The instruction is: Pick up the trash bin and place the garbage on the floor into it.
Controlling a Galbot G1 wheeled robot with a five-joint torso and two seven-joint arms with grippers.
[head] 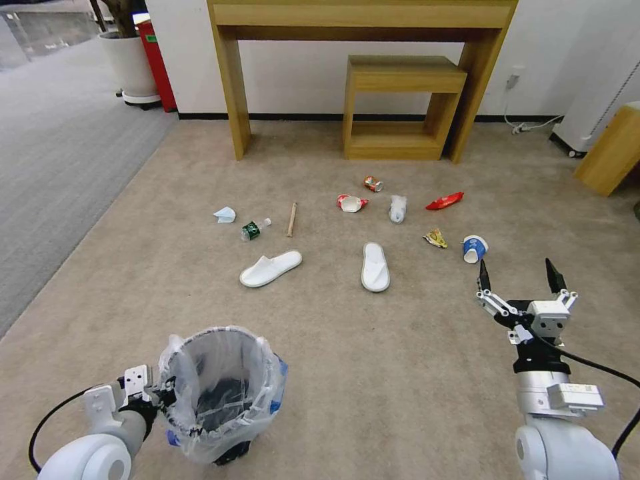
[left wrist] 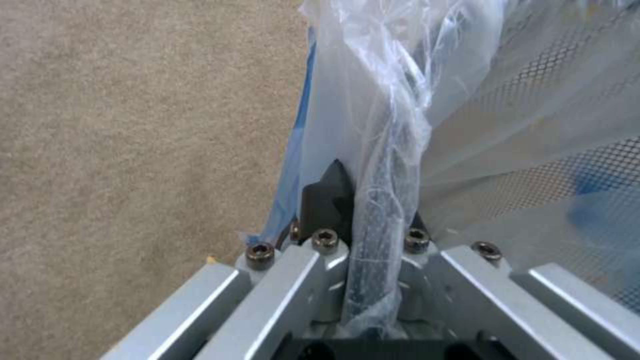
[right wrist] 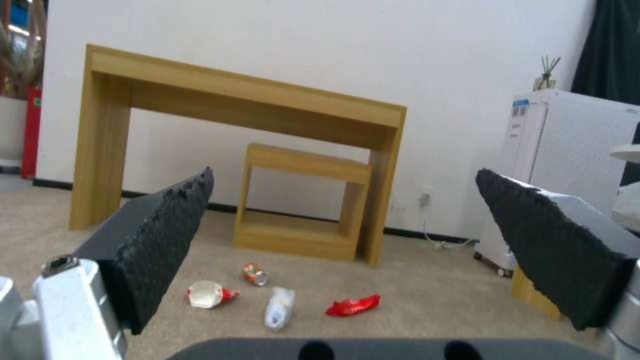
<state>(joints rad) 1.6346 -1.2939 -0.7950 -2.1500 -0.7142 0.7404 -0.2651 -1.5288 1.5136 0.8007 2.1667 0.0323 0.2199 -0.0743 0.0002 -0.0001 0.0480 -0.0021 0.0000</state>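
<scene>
The trash bin (head: 220, 393), black with a crinkly plastic liner, is at the lower left of the head view. My left gripper (head: 162, 392) is shut on its left rim (left wrist: 383, 200), bag pinched between the fingers (left wrist: 330, 192). My right gripper (head: 520, 275) hangs open above the floor (head: 373, 373), nothing between its pads (right wrist: 160, 240). Garbage lies ahead: two white slippers (head: 270, 269) (head: 375, 266), a bottle (head: 254, 229), a stick (head: 291, 219), a mask (head: 225, 214), a crushed cup (head: 351, 203) (right wrist: 208, 294), a can (head: 373, 183), a red wrapper (head: 445, 201) and a blue-white cup (head: 474, 249).
A tall wooden table (head: 360, 27) with a small wooden shelf (head: 400, 107) under it stands against the far wall. Grey carpet (head: 60, 147) and a white planter (head: 130, 67) lie far left. A wooden block (head: 610, 150) and a white cabinet (right wrist: 560, 165) are at right.
</scene>
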